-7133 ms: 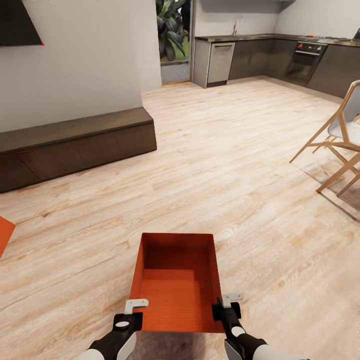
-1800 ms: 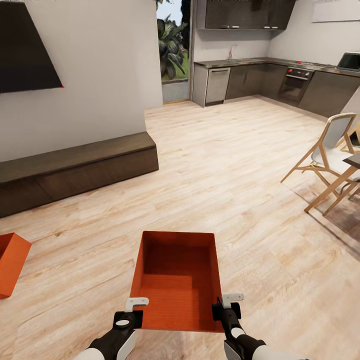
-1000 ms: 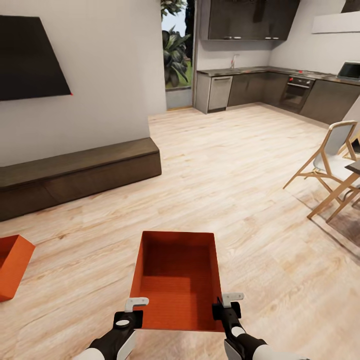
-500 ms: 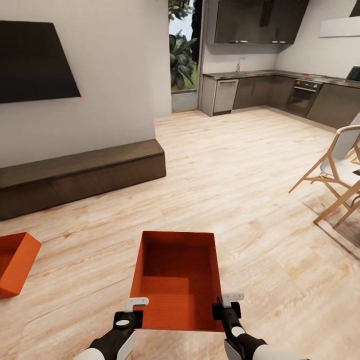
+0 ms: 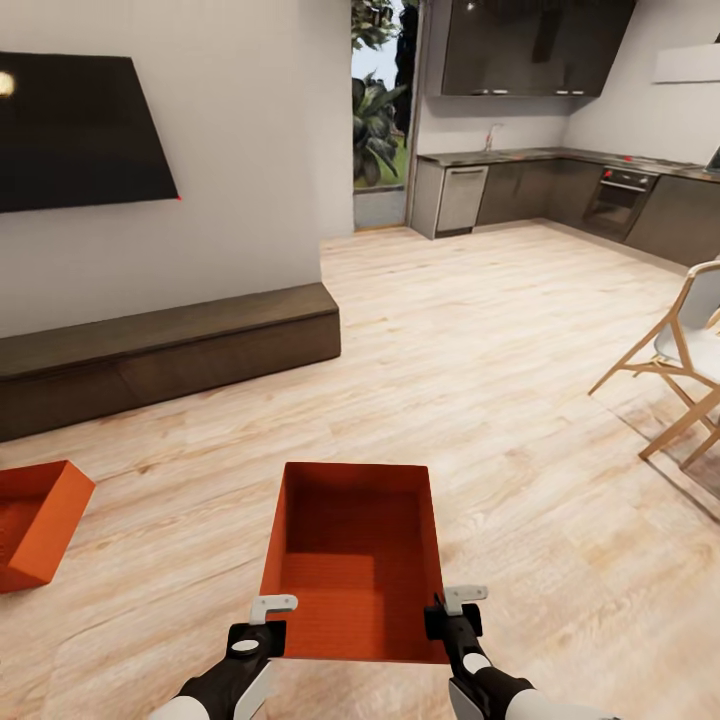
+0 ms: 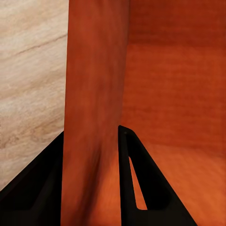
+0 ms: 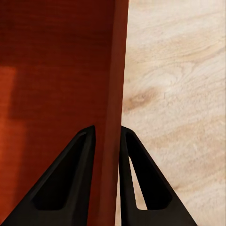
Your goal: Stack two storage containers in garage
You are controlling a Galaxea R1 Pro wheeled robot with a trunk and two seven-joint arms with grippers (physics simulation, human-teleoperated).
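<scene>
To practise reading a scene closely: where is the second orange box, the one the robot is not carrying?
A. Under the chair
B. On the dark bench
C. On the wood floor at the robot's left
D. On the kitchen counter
C: the second orange box sits on the pale wood floor, left of the carried box.

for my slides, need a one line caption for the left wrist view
Left gripper fingers clamp the container wall, one on each side, above the wood floor.
</scene>
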